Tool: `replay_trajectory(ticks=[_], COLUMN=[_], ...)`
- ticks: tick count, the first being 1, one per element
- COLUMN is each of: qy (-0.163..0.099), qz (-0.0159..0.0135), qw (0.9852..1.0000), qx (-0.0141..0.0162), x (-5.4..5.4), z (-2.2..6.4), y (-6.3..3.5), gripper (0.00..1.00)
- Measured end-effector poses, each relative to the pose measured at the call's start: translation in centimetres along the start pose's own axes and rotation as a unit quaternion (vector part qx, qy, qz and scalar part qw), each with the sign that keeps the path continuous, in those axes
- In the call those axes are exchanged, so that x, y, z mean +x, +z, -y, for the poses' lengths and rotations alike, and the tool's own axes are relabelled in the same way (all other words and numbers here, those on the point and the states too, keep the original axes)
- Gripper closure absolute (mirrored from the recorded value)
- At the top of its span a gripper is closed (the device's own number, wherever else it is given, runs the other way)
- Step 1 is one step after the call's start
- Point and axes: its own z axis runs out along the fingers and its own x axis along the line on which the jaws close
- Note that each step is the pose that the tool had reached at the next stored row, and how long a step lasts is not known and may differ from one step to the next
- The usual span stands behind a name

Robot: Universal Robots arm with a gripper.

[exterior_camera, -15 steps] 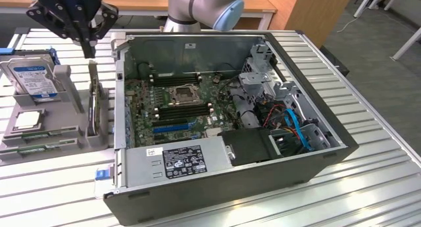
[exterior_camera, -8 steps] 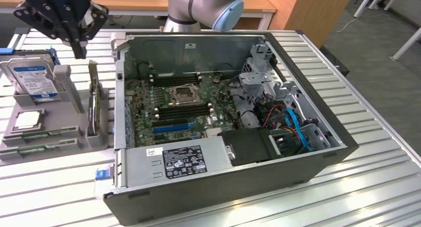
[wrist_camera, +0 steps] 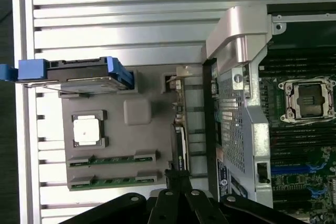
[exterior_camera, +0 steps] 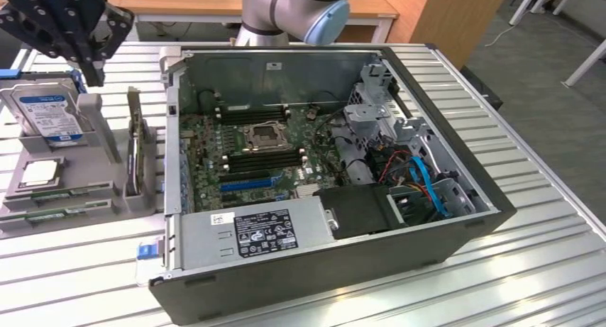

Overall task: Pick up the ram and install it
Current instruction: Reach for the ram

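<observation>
Two ram sticks lie flat in slots at the near end of the grey holder: one ram [exterior_camera: 59, 194] [wrist_camera: 112, 158] and a second ram [exterior_camera: 57, 213] [wrist_camera: 112, 180] beside it, both green with black chips. My gripper [exterior_camera: 96, 75] [wrist_camera: 177, 178] hangs well above the holder's far end, close to the hard drive, shut and holding nothing. The open PC case [exterior_camera: 445, 150] lies to the exterior view's right, with black memory slots [exterior_camera: 263, 160] [wrist_camera: 294, 132] on either side of the CPU socket [exterior_camera: 261, 135] [wrist_camera: 307, 98].
The grey holder [exterior_camera: 99, 199] [wrist_camera: 139, 111] also carries an upright hard drive [exterior_camera: 47, 111] [wrist_camera: 79, 72], a square silver CPU chip [exterior_camera: 40, 171] [wrist_camera: 86, 129] and an upright expansion card [exterior_camera: 138, 146] [wrist_camera: 181, 129]. The power supply [exterior_camera: 260, 228] fills the case's near corner. Cables [exterior_camera: 416, 178] crowd its right side.
</observation>
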Motion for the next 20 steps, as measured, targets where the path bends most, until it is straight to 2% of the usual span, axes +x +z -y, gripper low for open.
replay_trajectory(ticks=[13, 20], qy=[0.0, 0.0], qz=[-0.0001, -0.0001], qw=[1.0, 1.0], qx=[0.0, 0.0], x=[3.2, 4.6], z=[0.25, 0.36], y=[0.19, 0.27], gripper=[0.9, 0.9])
